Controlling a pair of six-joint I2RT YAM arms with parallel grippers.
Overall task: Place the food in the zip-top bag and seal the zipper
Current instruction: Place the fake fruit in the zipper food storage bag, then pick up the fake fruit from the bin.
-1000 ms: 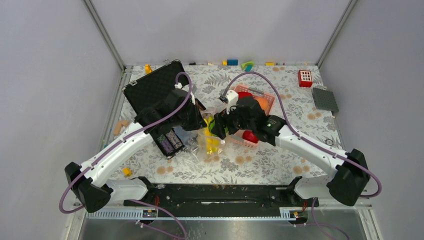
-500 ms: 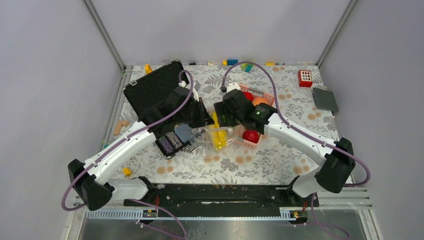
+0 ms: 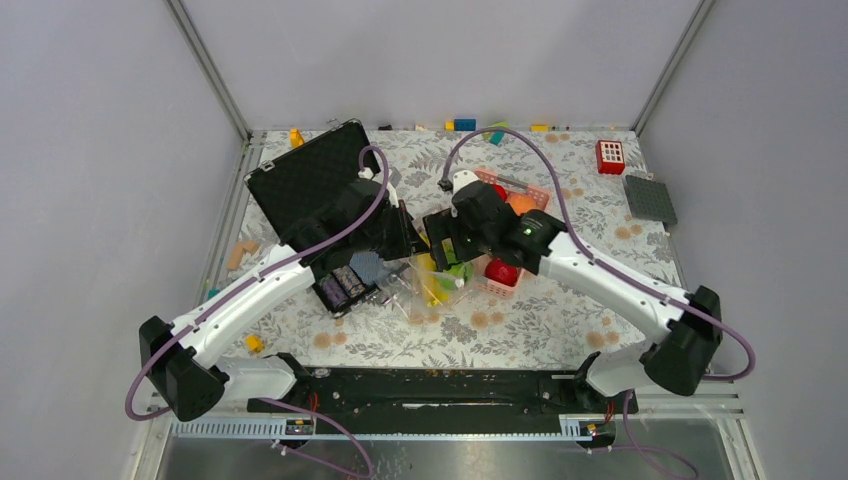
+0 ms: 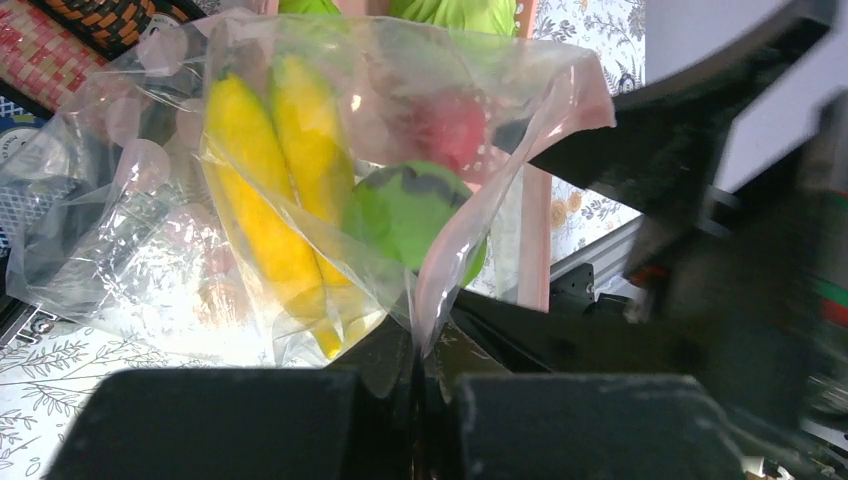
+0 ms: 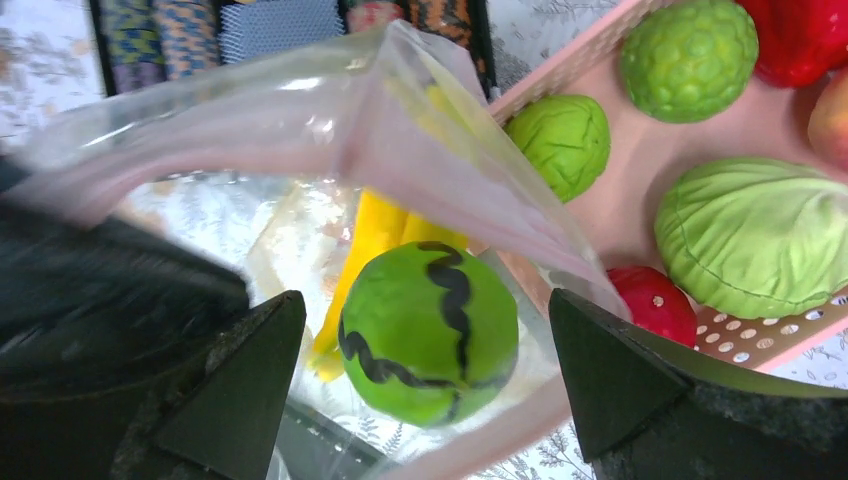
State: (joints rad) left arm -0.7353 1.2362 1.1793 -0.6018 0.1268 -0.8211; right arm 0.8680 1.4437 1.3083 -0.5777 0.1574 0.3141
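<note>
Left claw [image 4: 415, 375] is pinched tight on the zip-top bag [image 4: 130, 230] at its mouth edge. Right claw [image 5: 425, 335] is spread wide over the striped green fruit [image 5: 410, 290], which sits inside next to the banana [image 4: 250, 200]. The film looks floppy and slick, so I'd grab the mouth rim. Other food's in the pink basket [image 5: 640, 190].

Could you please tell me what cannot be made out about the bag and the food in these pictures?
Top external: the mouth of the zip-top bag, hidden under the left gripper and right gripper.
Left wrist: a red item behind crinkled plastic, too blurred to name.
Right wrist: whether the green ball is fully past the bag's lip; the zipper cannot be picked out.
</note>
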